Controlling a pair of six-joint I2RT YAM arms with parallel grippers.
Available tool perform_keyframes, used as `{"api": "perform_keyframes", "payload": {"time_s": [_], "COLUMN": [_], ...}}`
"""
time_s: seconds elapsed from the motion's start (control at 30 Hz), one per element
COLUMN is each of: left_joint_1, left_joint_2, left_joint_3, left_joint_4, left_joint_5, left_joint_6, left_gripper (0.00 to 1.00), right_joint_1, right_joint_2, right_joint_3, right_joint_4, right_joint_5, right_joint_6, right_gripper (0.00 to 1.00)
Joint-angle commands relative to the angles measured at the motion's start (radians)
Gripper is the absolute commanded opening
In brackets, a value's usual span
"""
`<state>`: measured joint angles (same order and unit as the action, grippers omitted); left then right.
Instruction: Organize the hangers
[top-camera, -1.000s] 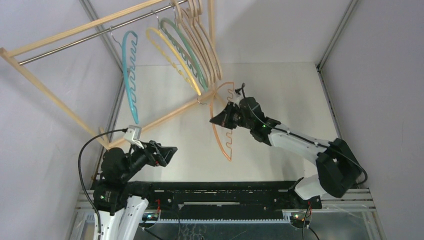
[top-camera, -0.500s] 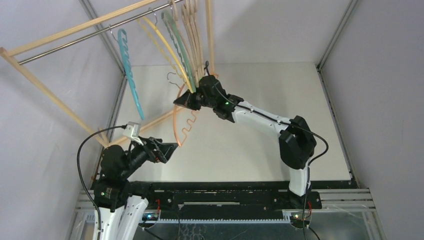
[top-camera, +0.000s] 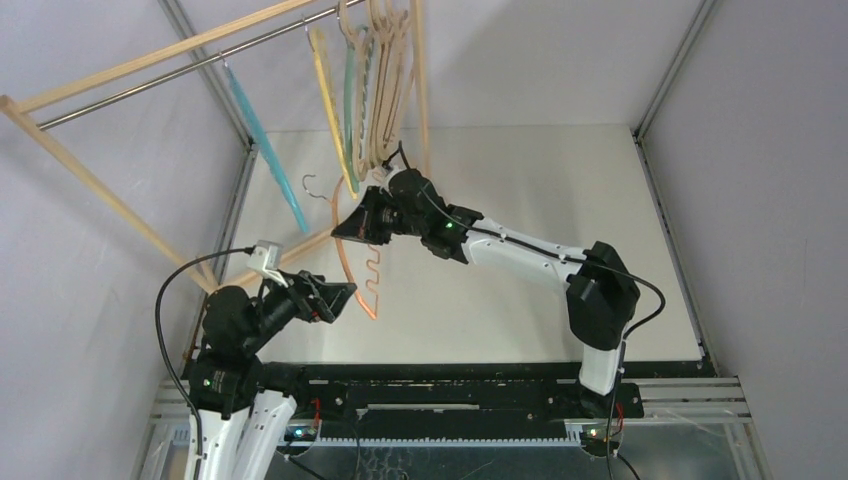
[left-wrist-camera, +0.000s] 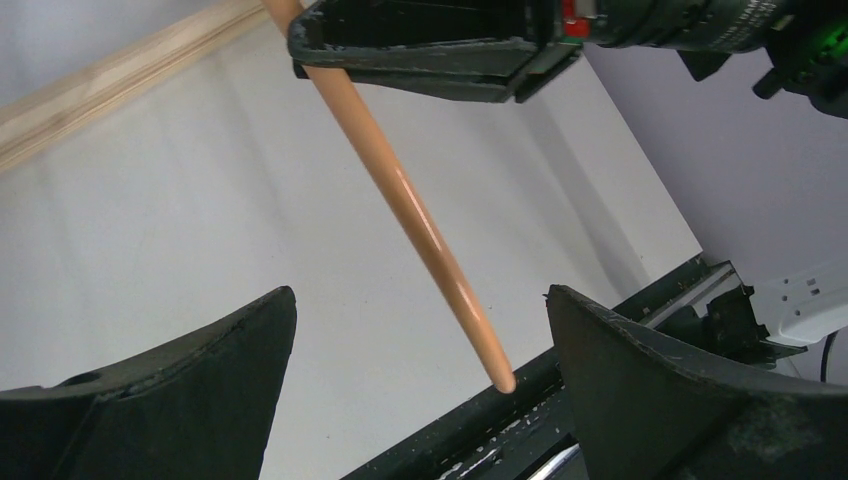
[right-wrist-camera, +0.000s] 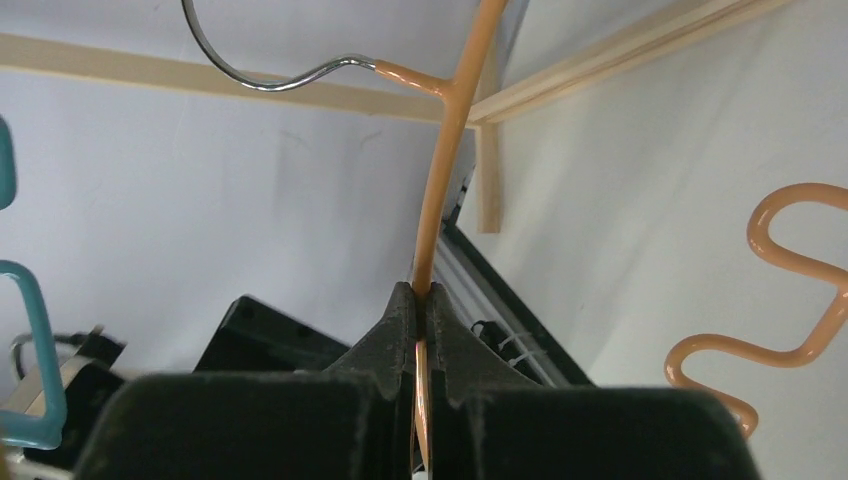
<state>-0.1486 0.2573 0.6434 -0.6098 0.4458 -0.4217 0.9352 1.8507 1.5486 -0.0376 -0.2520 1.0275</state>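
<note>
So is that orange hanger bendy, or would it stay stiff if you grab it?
Probably fairly stiff: the orange hanger holds its curve though the right gripper pinches just one thin arm. It looks light, being only a slim rod. Held off-centre like that, it may swing or twist, and its smooth surface could slip.

The white table (top-camera: 560, 200) bears the light-wood rack (top-camera: 100, 186), whose low foot bar (top-camera: 300, 248) runs slantwise over the table's left part and seems to rest on the surface. The hangers (top-camera: 350, 100) hang from the rack's metal rail (top-camera: 150, 84), bunched at its far end, with one teal hanger (top-camera: 263, 140) apart.
</note>
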Motion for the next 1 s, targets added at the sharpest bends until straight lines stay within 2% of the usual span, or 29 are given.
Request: {"api": "perform_keyframes", "payload": {"time_s": [0.0, 0.57, 0.6, 0.67, 0.7, 0.8, 0.83, 0.97], "left_joint_1": [-0.002, -0.004, -0.006, -0.006, -0.005, -0.005, -0.006, -0.005], "left_joint_2": [0.016, 0.08, 0.086, 0.098, 0.104, 0.119, 0.119, 0.119], "left_joint_3": [0.028, 0.043, 0.045, 0.051, 0.056, 0.07, 0.069, 0.079], "left_joint_4": [0.045, 0.072, 0.073, 0.065, 0.057, 0.035, 0.033, 0.014], "left_joint_5": [-0.017, -0.025, -0.025, -0.029, -0.032, -0.052, -0.055, -0.074], "left_joint_6": [0.0, -0.012, -0.012, -0.012, -0.011, -0.015, -0.015, -0.005], "left_gripper": [1.0, 0.99, 0.96, 0.82, 0.69, 0.13, 0.03, 0.0], "right_joint_1": [0.024, 0.112, 0.115, 0.117, 0.117, 0.117, 0.116, 0.107], "right_joint_2": [-0.101, -0.001, -0.002, -0.006, -0.011, -0.025, -0.031, -0.059], "right_joint_3": [-0.011, 0.125, 0.128, 0.128, 0.125, 0.105, 0.095, 0.057], "right_joint_4": [0.128, 0.139, 0.139, 0.137, 0.14, 0.15, 0.156, 0.157], "right_joint_5": [-0.027, -0.062, -0.062, -0.061, -0.062, -0.065, -0.066, -0.067], "right_joint_6": [0.038, 0.084, 0.083, 0.082, 0.082, 0.084, 0.085, 0.083], "right_gripper": [0.0, 0.0, 0.0, 0.0, 0.0, 0.0, 0.0, 0.0]}}
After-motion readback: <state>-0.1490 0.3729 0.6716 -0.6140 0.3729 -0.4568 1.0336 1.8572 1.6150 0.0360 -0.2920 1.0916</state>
